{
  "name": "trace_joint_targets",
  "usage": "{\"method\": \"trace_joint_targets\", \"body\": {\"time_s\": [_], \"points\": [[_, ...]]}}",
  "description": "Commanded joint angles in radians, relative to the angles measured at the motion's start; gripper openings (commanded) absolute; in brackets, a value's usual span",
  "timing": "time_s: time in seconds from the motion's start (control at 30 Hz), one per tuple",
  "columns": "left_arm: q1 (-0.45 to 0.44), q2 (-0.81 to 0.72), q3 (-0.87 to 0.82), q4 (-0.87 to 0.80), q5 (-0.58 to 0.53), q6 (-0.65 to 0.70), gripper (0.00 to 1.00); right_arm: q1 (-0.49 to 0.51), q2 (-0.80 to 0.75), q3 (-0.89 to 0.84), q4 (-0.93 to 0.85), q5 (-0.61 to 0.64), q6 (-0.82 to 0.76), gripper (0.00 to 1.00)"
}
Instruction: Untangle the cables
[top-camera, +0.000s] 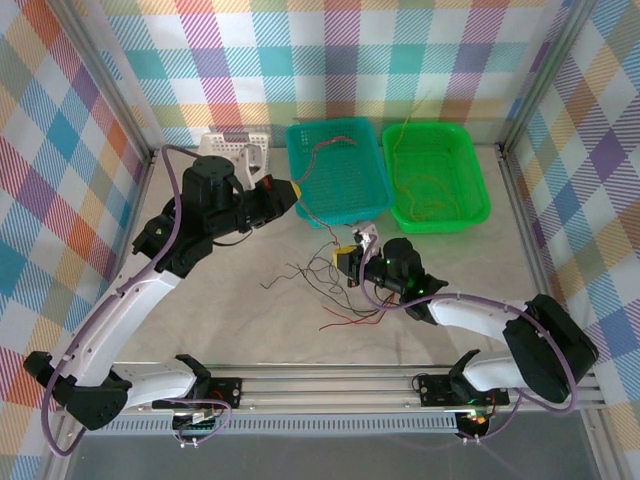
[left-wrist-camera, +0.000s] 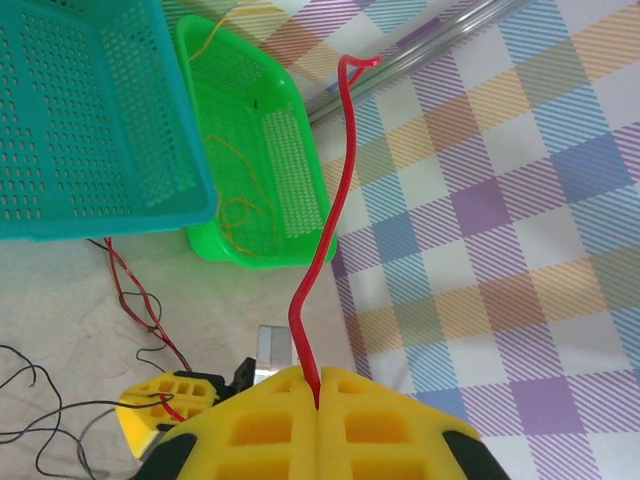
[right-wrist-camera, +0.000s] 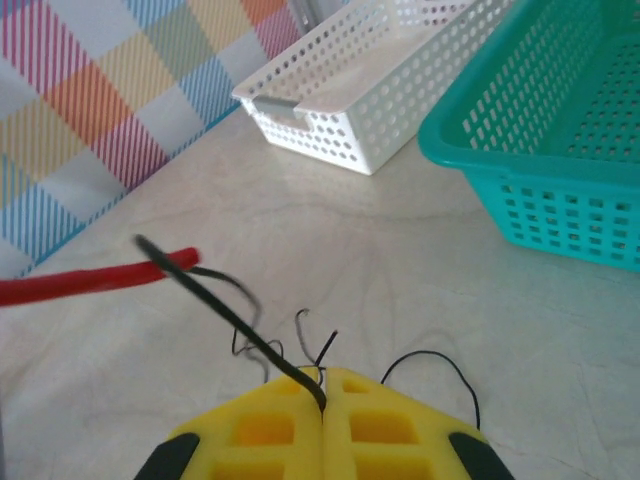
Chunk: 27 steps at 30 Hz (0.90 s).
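I am separating single wires from the heap (top-camera: 322, 275) beside my right claw (right-wrist-camera: 323, 385). It is clamped on a black wire (right-wrist-camera: 230, 315) bending left; my left claw (left-wrist-camera: 318, 385) is clamped on a red wire (left-wrist-camera: 330, 200) rising ahead. Next, I think, I should pull them apart slowly.

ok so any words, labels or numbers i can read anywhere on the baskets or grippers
None: no text can be read in these views. The teal basket, green basket and white basket are plain perforated plastic, and the yellow left gripper and right gripper bear no markings.
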<state>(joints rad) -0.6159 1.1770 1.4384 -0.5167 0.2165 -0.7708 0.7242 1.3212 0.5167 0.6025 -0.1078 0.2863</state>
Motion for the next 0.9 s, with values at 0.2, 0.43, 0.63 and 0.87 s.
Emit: {"method": "trace_joint_targets", "body": {"time_s": [0.2,0.43,0.63,0.87], "points": [[-0.009,-0.13,0.131,-0.082,-0.039,0.037,0.0,-0.046,0.064,-0.025,-0.161,0.282,0.165,0.0],[-0.009,-0.084,0.214,-0.103,-0.059,0.089,0.0,-0.094,0.024,-0.084,-0.12,0.217,0.24,0.0],[0.054,0.199,0.319,-0.034,-0.015,0.159,0.0,-0.094,-0.325,-0.04,-0.335,0.231,0.157,0.0],[0.13,0.605,0.563,0.016,-0.021,0.206,0.0,-0.092,-0.656,0.121,-0.634,0.257,0.058,0.0]]}}
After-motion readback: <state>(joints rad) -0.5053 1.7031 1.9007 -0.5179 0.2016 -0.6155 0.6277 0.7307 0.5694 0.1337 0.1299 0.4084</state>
